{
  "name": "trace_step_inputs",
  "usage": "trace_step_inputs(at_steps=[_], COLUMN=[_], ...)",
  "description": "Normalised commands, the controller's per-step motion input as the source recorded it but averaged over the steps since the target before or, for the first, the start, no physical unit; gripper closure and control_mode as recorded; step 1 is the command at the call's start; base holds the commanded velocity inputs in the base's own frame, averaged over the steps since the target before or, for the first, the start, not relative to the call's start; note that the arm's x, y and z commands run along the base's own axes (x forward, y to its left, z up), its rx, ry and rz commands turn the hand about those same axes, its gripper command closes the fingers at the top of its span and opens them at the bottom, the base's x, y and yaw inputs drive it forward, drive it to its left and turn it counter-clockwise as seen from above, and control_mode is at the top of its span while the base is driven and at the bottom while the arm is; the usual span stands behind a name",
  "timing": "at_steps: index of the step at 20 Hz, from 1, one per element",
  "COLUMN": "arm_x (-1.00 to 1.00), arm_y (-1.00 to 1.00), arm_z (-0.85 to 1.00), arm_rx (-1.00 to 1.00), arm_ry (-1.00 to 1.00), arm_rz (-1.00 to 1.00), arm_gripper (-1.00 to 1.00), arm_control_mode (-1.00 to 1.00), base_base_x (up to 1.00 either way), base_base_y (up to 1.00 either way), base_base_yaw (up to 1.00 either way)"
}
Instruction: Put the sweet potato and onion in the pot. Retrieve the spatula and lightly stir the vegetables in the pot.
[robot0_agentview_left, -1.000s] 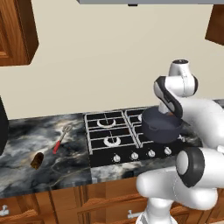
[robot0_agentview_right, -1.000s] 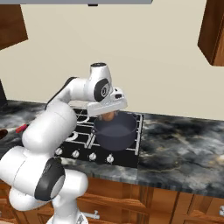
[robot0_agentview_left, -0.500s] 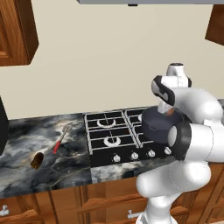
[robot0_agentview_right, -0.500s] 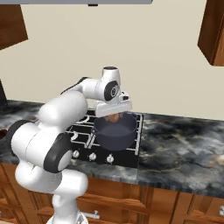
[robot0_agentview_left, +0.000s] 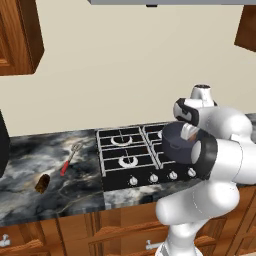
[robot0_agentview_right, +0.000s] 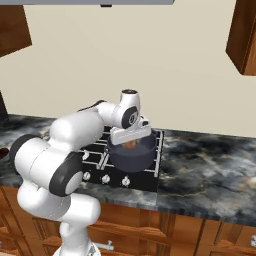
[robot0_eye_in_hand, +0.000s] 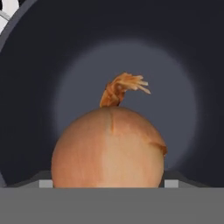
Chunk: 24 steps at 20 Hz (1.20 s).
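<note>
Gripper (robot0_agentview_right: 131, 144) hangs over the pot (robot0_agentview_right: 132, 156) at frame centre in the right base view, jaws spread wide and pinching the onion (robot0_eye_in_hand: 108, 148) between them; hand view looks straight down into the dark pot (robot0_eye_in_hand: 183, 87) floor behind the onion. Key relation: onion sits directly above the pot opening, so letting go looks like the next move. Sweet potato (robot0_agentview_left: 42, 183) and spatula (robot0_agentview_left: 69, 158) lie at lower left of the left base view, on the counter (robot0_agentview_left: 30, 155), well apart from the pot (robot0_agentview_left: 176, 145).
</note>
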Motion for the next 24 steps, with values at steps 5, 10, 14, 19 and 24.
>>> trace_step_inputs(at_steps=[5,10,14,19,24], arm_x=[0.09,0.20,0.02,0.00,0.01], arm_y=[0.00,-0.01,0.00,0.00,0.00], arm_z=[-0.15,-0.09,-0.07,-0.02,0.00], arm_rx=[0.00,0.00,0.01,0.00,0.00], arm_ry=[0.00,0.00,0.00,0.00,0.00], arm_rz=[0.06,0.03,0.01,0.00,0.00], arm_gripper=[1.00,1.00,1.00,-1.00,-1.00], arm_control_mode=[-1.00,-1.00,-1.00,-1.00,-1.00], base_base_x=[0.00,0.00,0.00,0.00,0.00], base_base_y=[0.00,0.00,0.00,0.00,0.00], base_base_yaw=[0.00,0.00,0.00,0.00,0.00])
